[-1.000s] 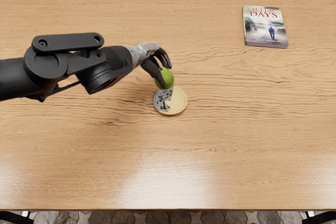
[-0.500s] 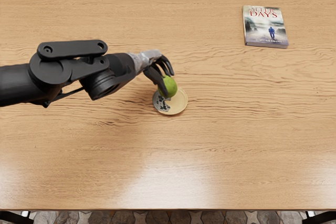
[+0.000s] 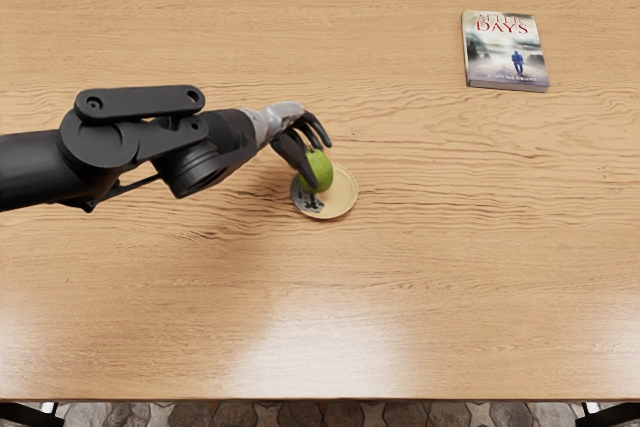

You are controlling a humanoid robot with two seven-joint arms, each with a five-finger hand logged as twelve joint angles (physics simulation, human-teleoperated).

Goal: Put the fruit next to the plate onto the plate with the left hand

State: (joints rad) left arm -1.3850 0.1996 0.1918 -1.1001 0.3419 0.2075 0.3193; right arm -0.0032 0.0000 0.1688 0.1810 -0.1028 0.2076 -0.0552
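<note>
A small green fruit (image 3: 320,166) is held in my left hand (image 3: 306,150), whose dark fingers curl around it. The fruit hangs right over the small tan plate (image 3: 338,197) with a patterned left part, low above it or just touching; I cannot tell which. My left arm (image 3: 130,142) reaches in from the left edge of the head view. The right arm does not show.
A book (image 3: 505,49) with a blue cover lies flat at the far right of the wooden table (image 3: 450,247). The table's front edge runs along the bottom of the view.
My left hand has carried the fruit slightly right and down, from above the plate's far-left rim to low over the plate.
</note>
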